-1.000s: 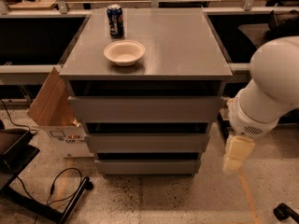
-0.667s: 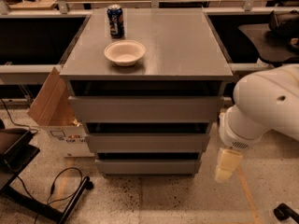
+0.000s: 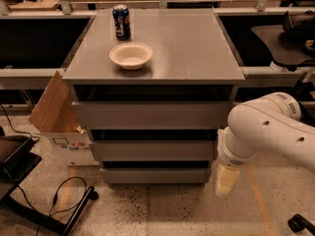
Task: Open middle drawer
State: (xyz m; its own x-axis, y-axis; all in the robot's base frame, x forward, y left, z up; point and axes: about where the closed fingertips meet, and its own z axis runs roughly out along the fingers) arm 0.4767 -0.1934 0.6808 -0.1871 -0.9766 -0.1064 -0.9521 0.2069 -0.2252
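Hanging right of the middle drawer (image 3: 152,150), the pincer (image 3: 226,181) (closure: cannot tell) is pre-grasp; next, engage the drawer front.

Glossy white rounded arm (image 3: 275,127), dark screw dots (image 3: 266,123), cream gripper (image 3: 226,181) beside bottom drawer (image 3: 155,175)

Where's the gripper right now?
In the camera view the gripper hangs low on the right, beside the right end of the bottom drawer, lower than the middle drawer.
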